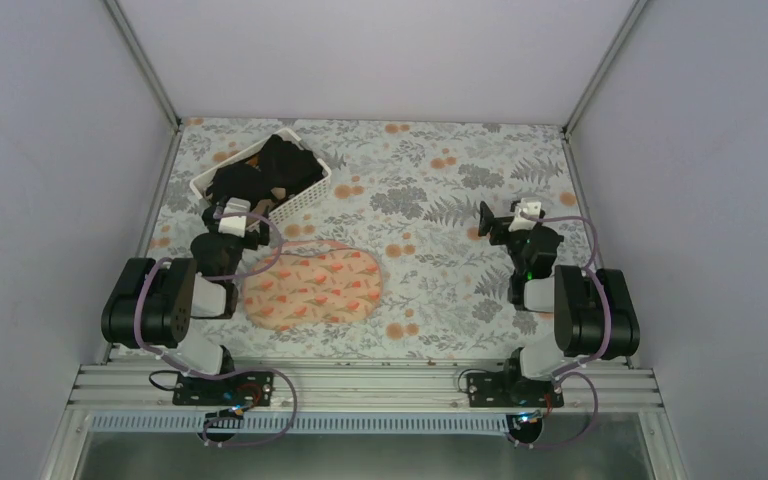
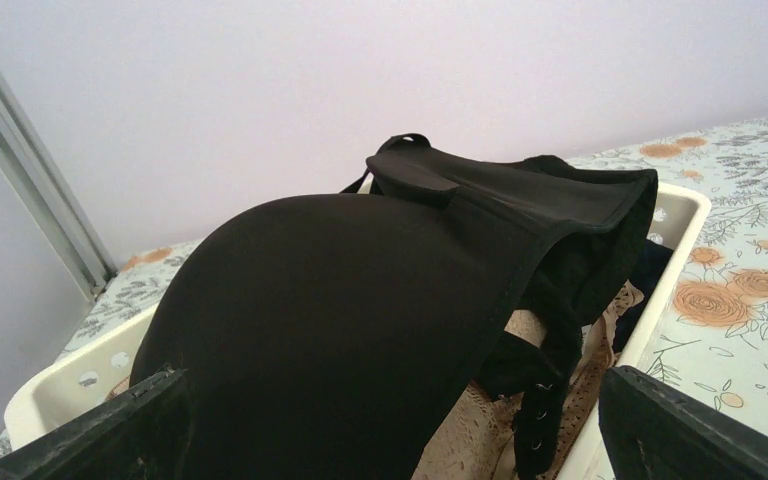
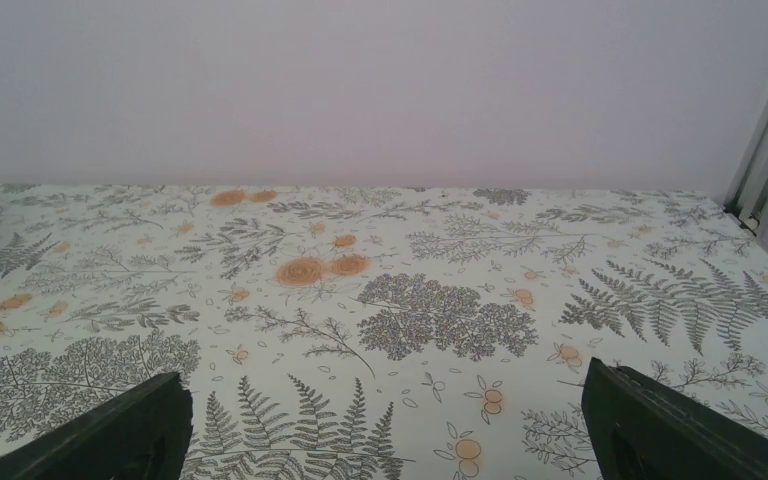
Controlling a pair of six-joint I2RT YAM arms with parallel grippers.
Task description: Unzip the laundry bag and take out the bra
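Observation:
The laundry bag (image 1: 312,286), a flat pink pouch with orange-red flowers, lies shut on the tablecloth in front of the left arm. The bra is on top in the white basket. My left gripper (image 1: 243,208) hangs open just beyond the bag's far left end, at the near end of the white basket. In its wrist view the left gripper (image 2: 400,440) has its jaws spread wide, looking over a black garment (image 2: 340,300), with nothing held. My right gripper (image 1: 490,222) stands open over bare cloth to the right of the bag. In its own view the right gripper (image 3: 390,430) is empty.
A white slatted basket (image 1: 312,188) sits at the back left, heaped with black clothes (image 1: 265,170) and some beige lace (image 2: 560,400). Its rim (image 2: 682,212) shows in the left wrist view. Metal frame posts and grey walls close in the table.

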